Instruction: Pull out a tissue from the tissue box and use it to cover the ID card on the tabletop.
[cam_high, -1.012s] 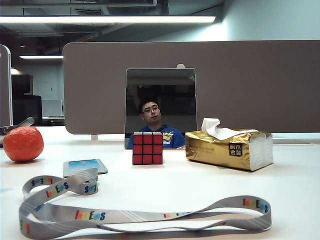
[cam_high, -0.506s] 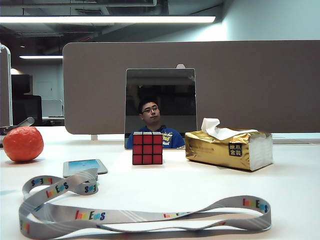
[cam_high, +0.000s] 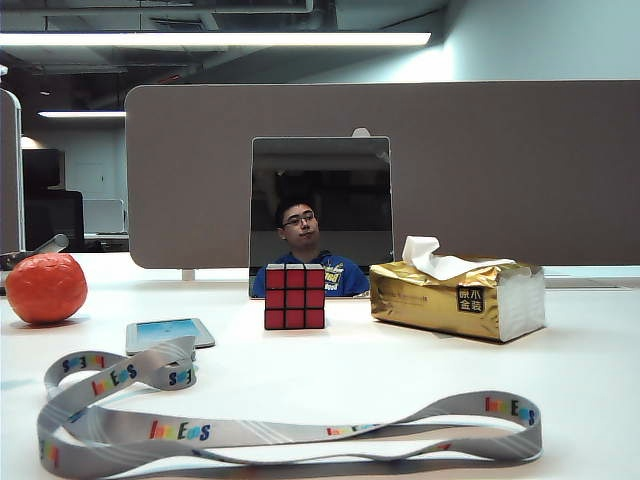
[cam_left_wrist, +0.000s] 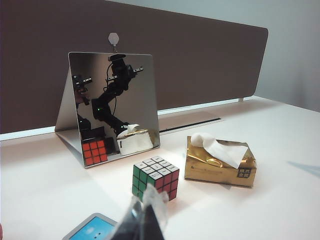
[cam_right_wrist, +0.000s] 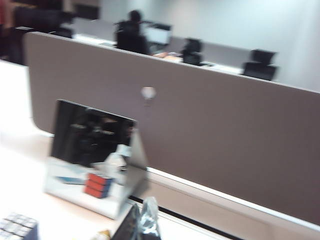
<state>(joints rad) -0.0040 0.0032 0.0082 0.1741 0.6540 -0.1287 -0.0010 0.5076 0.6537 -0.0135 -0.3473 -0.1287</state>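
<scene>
The gold tissue box (cam_high: 455, 300) lies on the right of the table with a white tissue (cam_high: 430, 256) poking out of its top. The light-blue ID card (cam_high: 170, 333) lies flat at the left, by the lanyard. Neither gripper shows in the exterior view. In the left wrist view my left gripper (cam_left_wrist: 146, 199) is shut and empty, hanging over the table short of the cube (cam_left_wrist: 156, 177), with the ID card (cam_left_wrist: 92, 230) beside it and the tissue box (cam_left_wrist: 220, 165) further off. My right gripper (cam_right_wrist: 142, 202) is shut and empty, raised and facing the mirror (cam_right_wrist: 92, 150) in a blurred view.
A red-faced puzzle cube (cam_high: 295, 296) stands mid-table in front of a leaning mirror (cam_high: 320, 215). An orange ball (cam_high: 45, 287) sits at the far left. A grey lanyard (cam_high: 250, 432) with colourful letters loops along the front. A brown partition (cam_high: 500, 170) closes the back.
</scene>
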